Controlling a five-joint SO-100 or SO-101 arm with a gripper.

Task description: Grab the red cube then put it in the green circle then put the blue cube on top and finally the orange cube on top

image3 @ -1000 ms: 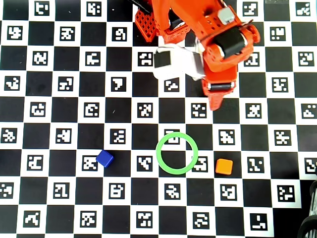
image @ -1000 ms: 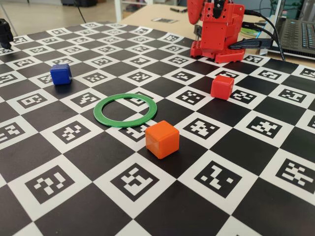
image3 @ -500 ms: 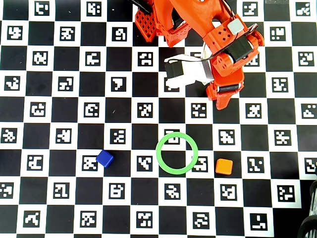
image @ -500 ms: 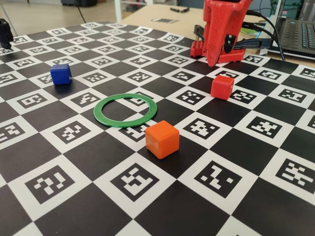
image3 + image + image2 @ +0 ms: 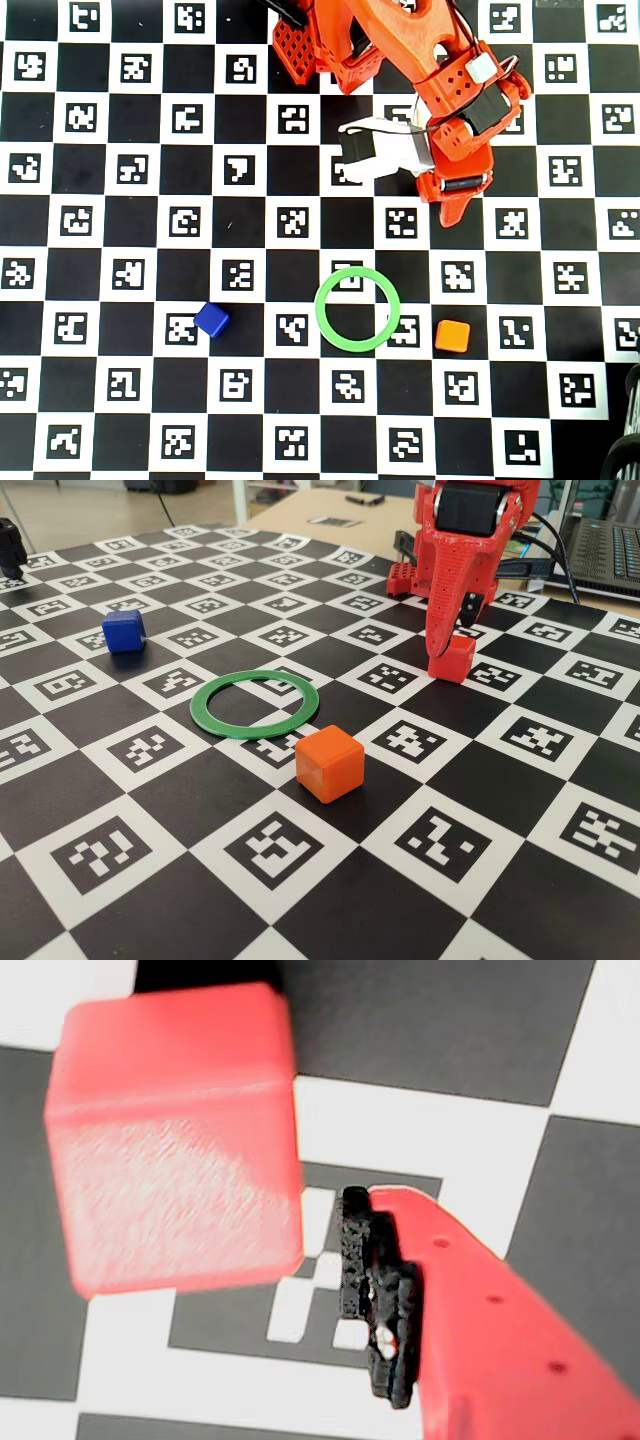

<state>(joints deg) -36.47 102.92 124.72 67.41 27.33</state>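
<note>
Hand [image 5: 452, 630] hovers, seemingly spread, over matte, round-edged red cube [image 5: 175, 1140].

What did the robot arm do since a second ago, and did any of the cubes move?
The arm swung forward and down from near its base, so its fingers now hang right over the red cube. In the wrist view one finger sits beside the cube, with a gap between them, so nothing is grabbed yet. The blue cube, orange cube and green circle stayed put.
</note>
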